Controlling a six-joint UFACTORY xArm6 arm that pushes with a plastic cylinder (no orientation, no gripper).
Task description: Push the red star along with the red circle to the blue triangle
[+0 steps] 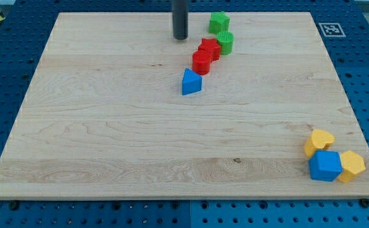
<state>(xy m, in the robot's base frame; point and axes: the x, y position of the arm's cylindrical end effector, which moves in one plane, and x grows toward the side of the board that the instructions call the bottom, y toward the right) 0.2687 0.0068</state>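
Here, two red blocks [206,56] (touching), one blue triangle [191,82].

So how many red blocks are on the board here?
2. The red star sits near the view's top centre, touching the green circle; the red circle is just below-left of it, beside the blue triangle. None seem hidden.

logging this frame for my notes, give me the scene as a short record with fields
tip: my tip near the view's top, left of the red and green blocks, touching none
red star: against the red circle
blue triangle: just below the red circle, close or touching
green blocks: one above the red star, one at its right
far cluster: yellow heart, blue block, yellow block at the view's bottom right
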